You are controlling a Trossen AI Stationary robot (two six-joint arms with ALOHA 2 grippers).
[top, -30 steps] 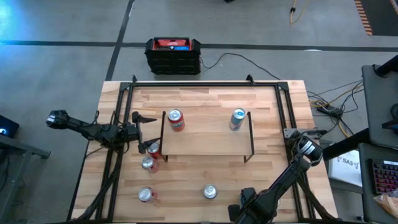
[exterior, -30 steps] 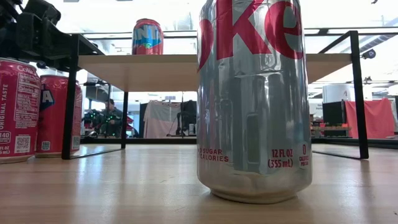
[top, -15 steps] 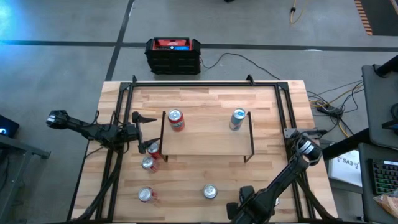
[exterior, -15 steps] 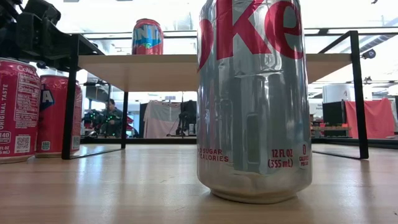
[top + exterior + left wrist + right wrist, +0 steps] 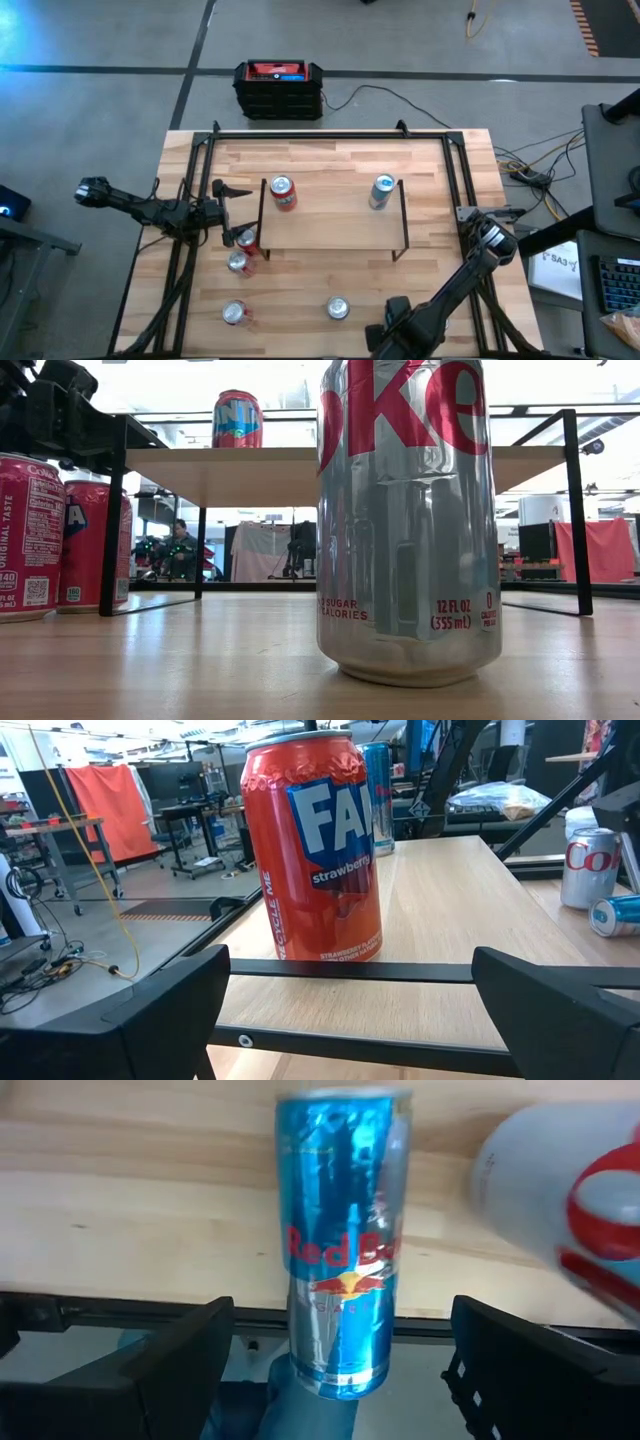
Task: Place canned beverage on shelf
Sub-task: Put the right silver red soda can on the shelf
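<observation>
Now: L hand (image 5: pixel 348 965) wide open, gripping nothing, at end of shelf (image 5: pixel 335 228). Strawberry Fanta can (image 5: pixel 315 845) upright on shelf just ahead of fingers, Red Bull can (image 5: pixel 378 795) beyond it. R hand (image 5: pixel 340 1315) open too, facing Red Bull can, not touching.

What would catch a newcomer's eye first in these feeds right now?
The silver Diet Coke can fills the low view, standing on the table near its front edge. On the shelf stand two cans: a red Fanta can at its left end and a blue Red Bull can at its right end. The left pincer sits open by the shelf's left end, beside red cans on the table.
</observation>
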